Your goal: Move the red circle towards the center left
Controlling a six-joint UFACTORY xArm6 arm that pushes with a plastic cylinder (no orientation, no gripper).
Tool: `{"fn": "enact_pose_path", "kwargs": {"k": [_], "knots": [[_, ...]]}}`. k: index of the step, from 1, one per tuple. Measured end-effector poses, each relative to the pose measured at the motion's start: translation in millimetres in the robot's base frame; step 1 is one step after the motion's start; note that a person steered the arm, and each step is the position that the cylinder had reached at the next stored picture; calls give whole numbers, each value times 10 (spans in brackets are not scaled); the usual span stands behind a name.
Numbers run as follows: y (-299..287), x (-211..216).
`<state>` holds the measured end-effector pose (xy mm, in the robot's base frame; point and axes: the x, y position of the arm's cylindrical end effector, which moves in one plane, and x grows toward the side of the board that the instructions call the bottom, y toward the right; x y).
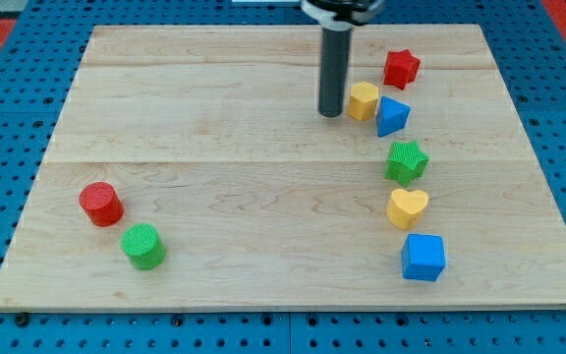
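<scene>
The red circle (99,204) is a short red cylinder at the view's lower left of the wooden board (224,167). A green circle (143,246) sits just below and to the right of it, close but apart. My tip (331,115) is at the view's upper middle, far to the right of the red circle. The tip stands just left of a yellow block (364,100), nearly touching it.
A column of blocks runs down the view's right side: a red star (401,68), a blue triangular block (392,116), a green star (407,161), a yellow heart (407,208) and a blue cube (423,258). A blue pegboard surrounds the board.
</scene>
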<state>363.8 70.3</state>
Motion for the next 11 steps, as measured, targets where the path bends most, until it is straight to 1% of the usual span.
{"fn": "enact_pose_path", "kwargs": {"k": [1, 2, 3, 4, 5, 6, 7, 8, 9, 10, 11], "knots": [[255, -158], [373, -385], [-41, -661], [-36, -1166], [-381, -1433], [-1128, -884], [-1839, -215], [-2714, -368], [-3325, -13], [-3572, 1036], [-2914, 2010]]}}
